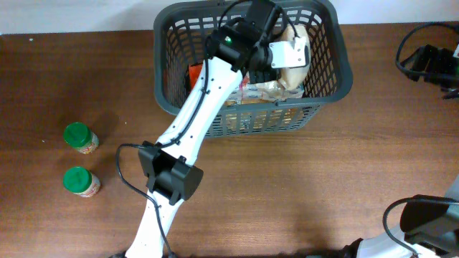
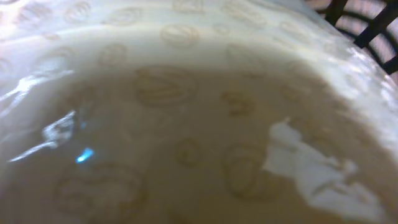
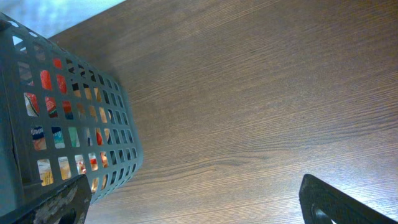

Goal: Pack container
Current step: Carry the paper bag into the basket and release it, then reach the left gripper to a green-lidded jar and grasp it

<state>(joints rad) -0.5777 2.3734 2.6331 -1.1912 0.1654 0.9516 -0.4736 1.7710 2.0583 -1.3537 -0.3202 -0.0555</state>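
The dark grey lattice basket [image 1: 326,79] stands at the back middle of the table and holds several packaged groceries. My left arm reaches into it from above. My left gripper [image 1: 285,54] is down against a glossy cream bag printed with brown drawings [image 1: 276,87]. That bag [image 2: 186,124] fills the left wrist view, so the fingers are hidden. My right gripper [image 3: 193,208] is open and empty over bare table, to the right of the basket wall [image 3: 68,124].
Two jars with green lids [image 1: 79,137] [image 1: 80,181] stand on the table at the far left. My right gripper and its cable hang over the back right. The table is dark wood.
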